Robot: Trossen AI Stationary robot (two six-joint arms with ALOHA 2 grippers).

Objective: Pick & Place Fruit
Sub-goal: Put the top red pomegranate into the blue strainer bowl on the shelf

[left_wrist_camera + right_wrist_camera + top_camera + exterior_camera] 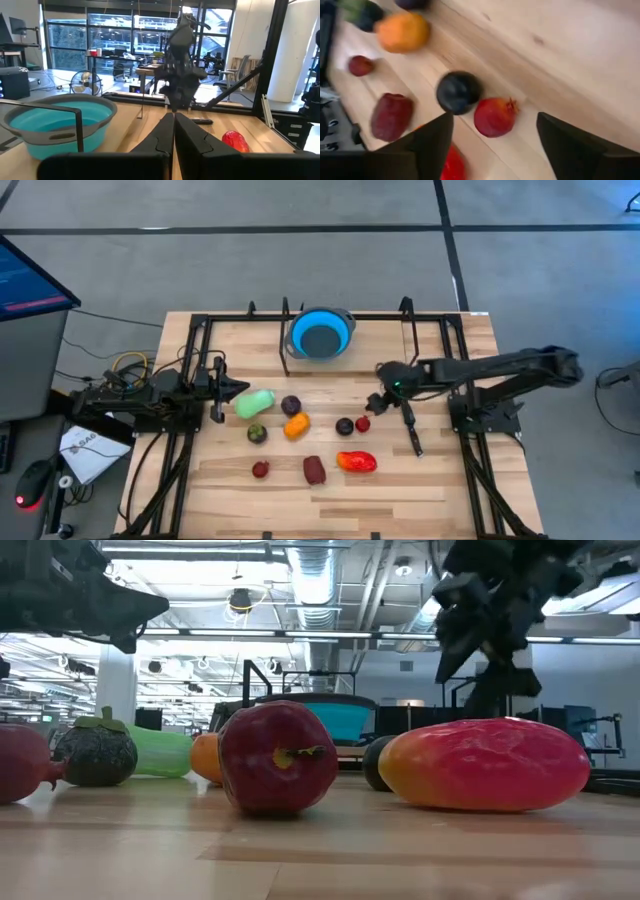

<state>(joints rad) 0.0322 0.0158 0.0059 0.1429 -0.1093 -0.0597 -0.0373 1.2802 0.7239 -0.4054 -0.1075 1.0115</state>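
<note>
Blue bowl at the table's far edge. Red-orange fruit lying with its long axis across the table, near the front; pale green piece similarly crosswise, partly hidden in the low view. Right gripper spread wide over the red pomegranate, holding nothing, blurred, apparently just above. Left gripper pinched closed, empty, at the left side.

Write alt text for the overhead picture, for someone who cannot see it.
Seen from above, nine small toy fruits lie scattered across a pale wooden table, with the right arm's open pincer hovering beside a small red one. A round blue bowl sits at the far edge.
</note>
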